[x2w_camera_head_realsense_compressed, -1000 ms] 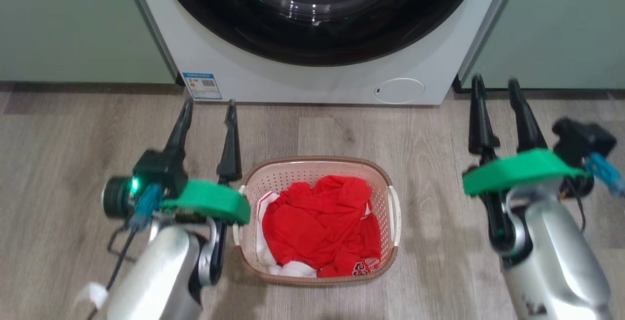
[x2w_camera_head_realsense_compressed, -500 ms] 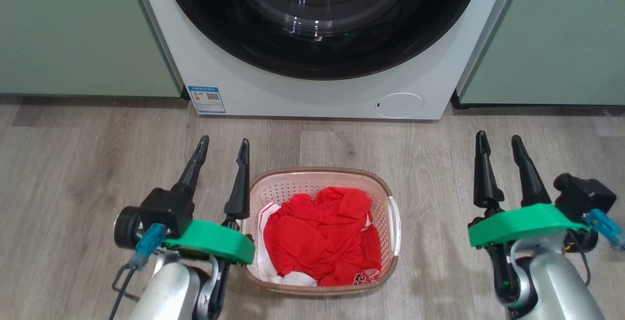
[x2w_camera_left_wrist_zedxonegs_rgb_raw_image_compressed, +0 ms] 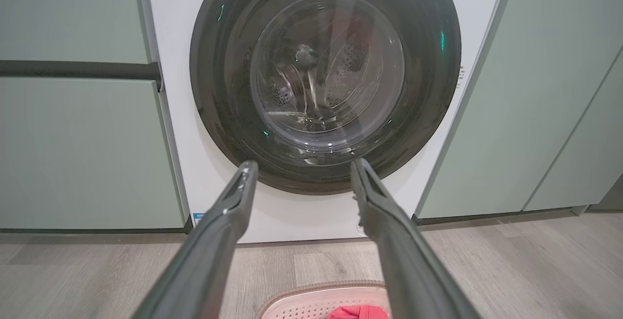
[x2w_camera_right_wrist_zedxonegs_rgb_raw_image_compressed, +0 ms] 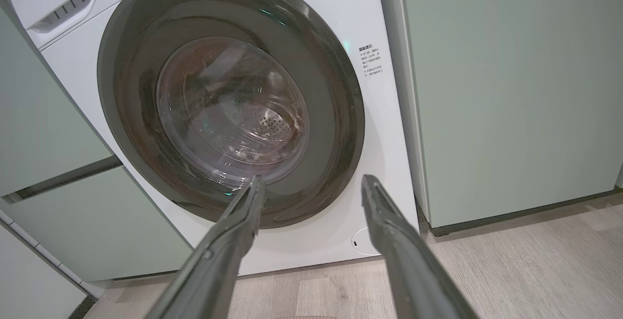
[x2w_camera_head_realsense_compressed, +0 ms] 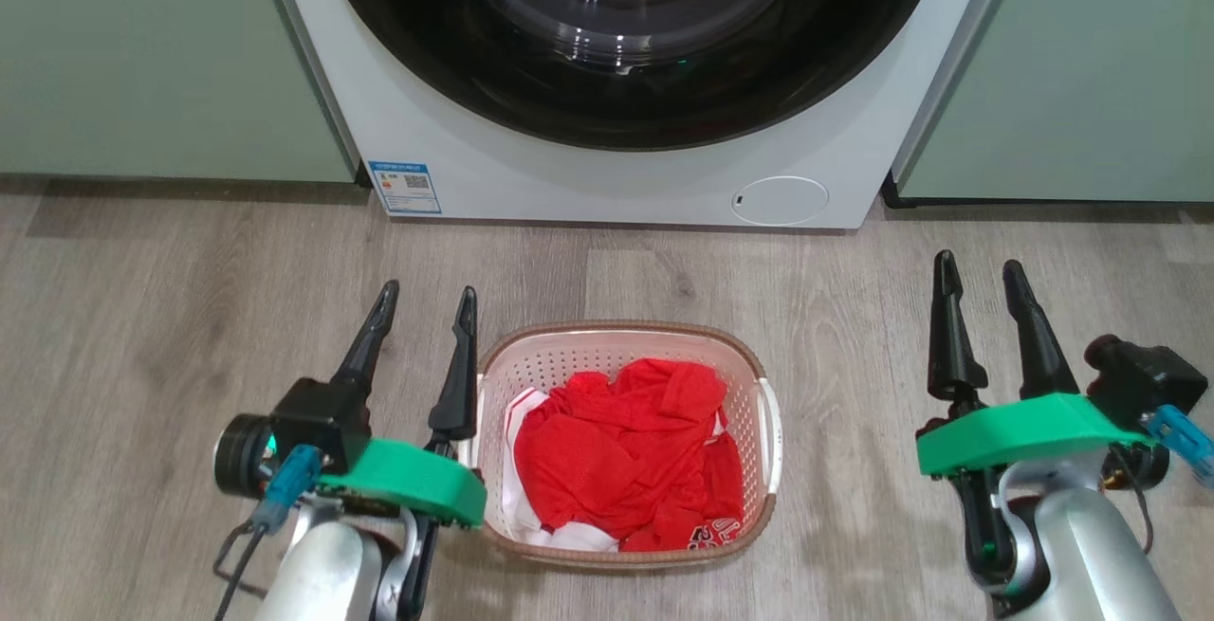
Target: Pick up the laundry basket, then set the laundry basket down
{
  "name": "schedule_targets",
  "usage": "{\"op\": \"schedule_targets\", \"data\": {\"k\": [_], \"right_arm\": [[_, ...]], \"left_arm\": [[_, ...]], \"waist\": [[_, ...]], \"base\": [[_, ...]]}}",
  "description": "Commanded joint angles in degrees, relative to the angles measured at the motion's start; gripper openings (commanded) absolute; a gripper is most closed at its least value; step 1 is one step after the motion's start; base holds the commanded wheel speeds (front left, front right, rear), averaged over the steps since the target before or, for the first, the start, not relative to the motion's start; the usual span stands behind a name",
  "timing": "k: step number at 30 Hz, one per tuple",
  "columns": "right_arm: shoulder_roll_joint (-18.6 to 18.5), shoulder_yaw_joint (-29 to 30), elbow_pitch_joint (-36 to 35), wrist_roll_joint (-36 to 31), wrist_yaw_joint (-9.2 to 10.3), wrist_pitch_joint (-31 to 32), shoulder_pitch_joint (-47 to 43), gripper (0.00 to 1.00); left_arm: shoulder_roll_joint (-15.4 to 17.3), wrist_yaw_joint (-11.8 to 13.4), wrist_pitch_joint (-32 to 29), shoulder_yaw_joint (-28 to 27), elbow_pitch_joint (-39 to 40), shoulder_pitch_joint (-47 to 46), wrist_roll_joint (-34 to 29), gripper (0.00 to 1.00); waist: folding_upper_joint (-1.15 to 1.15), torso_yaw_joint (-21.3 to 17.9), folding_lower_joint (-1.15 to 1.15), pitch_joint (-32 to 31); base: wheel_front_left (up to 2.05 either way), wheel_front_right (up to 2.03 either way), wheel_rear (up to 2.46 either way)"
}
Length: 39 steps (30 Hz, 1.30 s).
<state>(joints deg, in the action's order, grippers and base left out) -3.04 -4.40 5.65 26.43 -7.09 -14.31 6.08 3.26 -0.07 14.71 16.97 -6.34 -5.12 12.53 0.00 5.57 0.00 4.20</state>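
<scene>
The laundry basket stands on the wood floor in front of the washer, cream with a brown rim and white side handles, holding red and white clothes. My left gripper is open high above the floor, well above the basket's rim and not touching it. My right gripper is open well to the basket's right, apart from it. In the left wrist view the open left gripper points at the washer door, with the basket's far rim at the bottom edge. The open right gripper holds nothing.
A white front-loading washer with a dark round door stands right behind the basket. Pale green cabinet fronts flank it on both sides. Bare wood floor lies left and right of the basket.
The head camera has tilted, so the whole picture has shifted down. Both arms have shifted a little, at about the same height; the left gripper is still well above the basket's rim. Both stay open.
</scene>
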Motion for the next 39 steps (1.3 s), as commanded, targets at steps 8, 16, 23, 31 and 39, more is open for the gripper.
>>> {"op": "schedule_targets", "data": {"k": [8, 16, 23, 31, 39], "right_arm": [[0.2, -1.5, -1.9, -0.2, -0.40, -0.7, 1.6, 1.00], [0.2, -1.4, -1.6, -0.2, -0.40, -0.7, 1.7, 1.00], [0.2, -1.4, -1.2, -0.4, -0.40, -0.7, 1.6, 1.00], [0.2, -0.3, 3.5, 0.1, 0.01, 0.1, -1.1, 0.00], [-0.1, 0.1, 3.7, 4.6, -0.02, 1.1, -1.2, 0.00]], "left_arm": [[-0.4, -0.5, 0.3, -3.0, 1.6, -2.2, -0.9, 1.00], [-0.4, 0.1, 0.3, -2.6, 3.3, -1.6, -0.5, 1.00], [-0.4, 0.2, 0.3, -2.4, 3.5, -1.5, 0.0, 1.00], [-0.1, -0.4, 0.0, -0.5, -1.3, 1.5, 0.8, 0.00], [0.2, -0.7, -0.9, -1.5, -1.4, 1.5, 6.3, 0.00]], "waist": [[0.00, -0.2, 0.00, 0.3], [0.00, -0.8, 0.00, 0.2], [0.00, -1.0, 0.00, -0.3], [0.00, -1.0, 0.00, -0.6], [0.00, -1.3, 0.00, -0.8]], "base": [[0.00, 0.00, 0.00], [0.00, 0.00, 0.00], [0.00, 0.00, 0.00], [0.00, 0.00, 0.00], [0.00, 0.00, 0.00]]}}
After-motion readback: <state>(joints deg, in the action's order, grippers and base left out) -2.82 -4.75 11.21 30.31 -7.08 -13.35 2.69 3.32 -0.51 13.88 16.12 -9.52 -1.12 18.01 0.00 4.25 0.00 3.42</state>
